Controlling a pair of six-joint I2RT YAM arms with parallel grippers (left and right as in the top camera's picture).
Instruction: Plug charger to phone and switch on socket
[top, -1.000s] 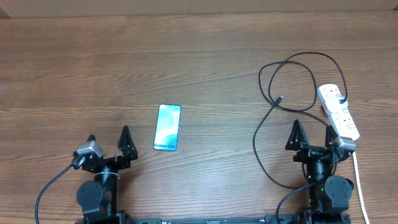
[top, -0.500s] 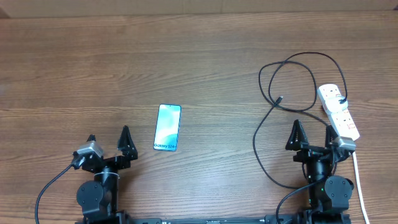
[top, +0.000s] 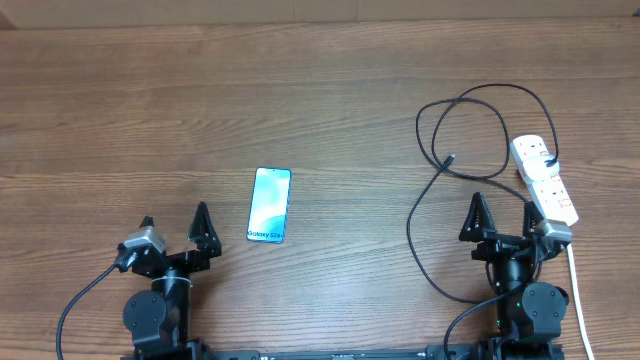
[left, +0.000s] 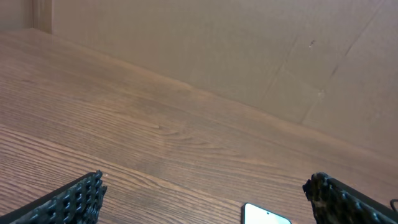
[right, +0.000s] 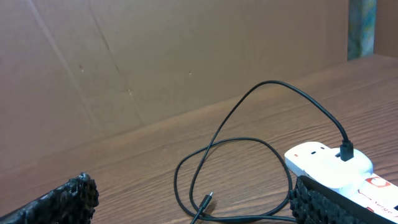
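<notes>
Overhead cam up. L gripper (top: 175, 216) sits at the near edge of the brown wood-grain table (top: 300, 90), jaws spread wide, nothing btwn them. R gripper (top: 502, 206) is the same on the other side: jaws wide apart, empty.

The slim rectangular smartphone w/ bright light-blue screen (top: 269, 204) lies flat, screen up, just ahead and to the right of L gripper, w/ the "Galaxy S24+" end toward me. It's touching nothing. L wrist cam catches only one corner, low in frame btwn the fingers.

The long thin black charger cable (top: 417, 128) sprawls in loops on the right half, well apart from the phone. Its small black connector tip (top: 451, 158) lies loose on the wood inside the loops. The other end runs to a black plug (right: 346, 149) seated in a white charger adapter on the white oblong power strip w/ small red switches (top: 545, 182). The strip's near end is right by R gripper's outer finger; can't tell if they touch. A thick white cord (top: 577, 290) trails off toward the near edge. Switch positions: can't tell.
</notes>
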